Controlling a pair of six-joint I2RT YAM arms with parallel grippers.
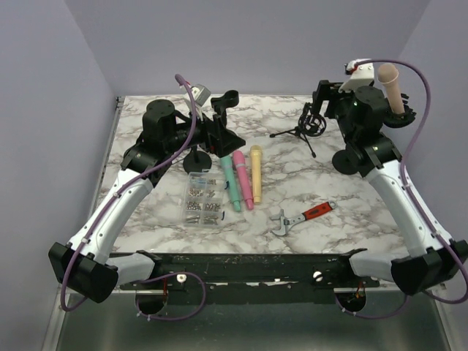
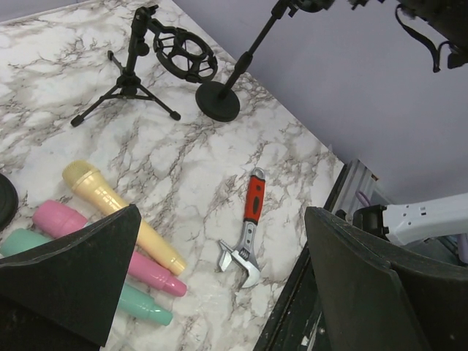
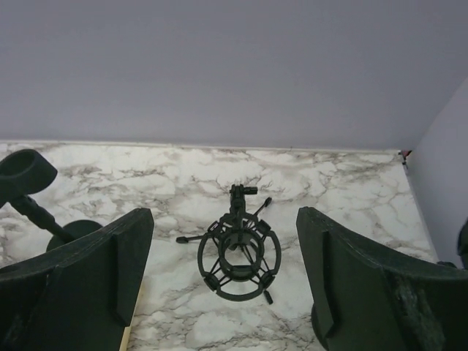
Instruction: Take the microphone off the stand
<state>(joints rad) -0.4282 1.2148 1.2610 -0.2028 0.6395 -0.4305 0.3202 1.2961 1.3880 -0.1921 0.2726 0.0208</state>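
At the left of the surface (image 1: 292, 183), the left claw (image 2: 221, 216) is spread wide and grips nothing. It hovers beside an unoccupied clip stand (image 1: 223, 102), with a parts box (image 1: 203, 199) on its near side. Three loose microphones (image 1: 243, 179) (teal, pink, yellow) lie side by side at centre, long axes running near to far; none is in a stand. Right of them sit a wrench (image 1: 303, 217) and a tripod shock mount (image 1: 311, 124), also vacant. At the far right, the beige microphone (image 1: 391, 88) stands roughly upright, wider end uppermost, apparently seated in the clip of the round-base stand (image 1: 347, 159). The right claw (image 3: 224, 212) is likewise spread and holds nothing. It faces left toward the shock mount, so the microphone lies to its right, behind the fingers. The right arm is much the nearer; judged from this, it must swing round to the right and close across the upright body before lifting.
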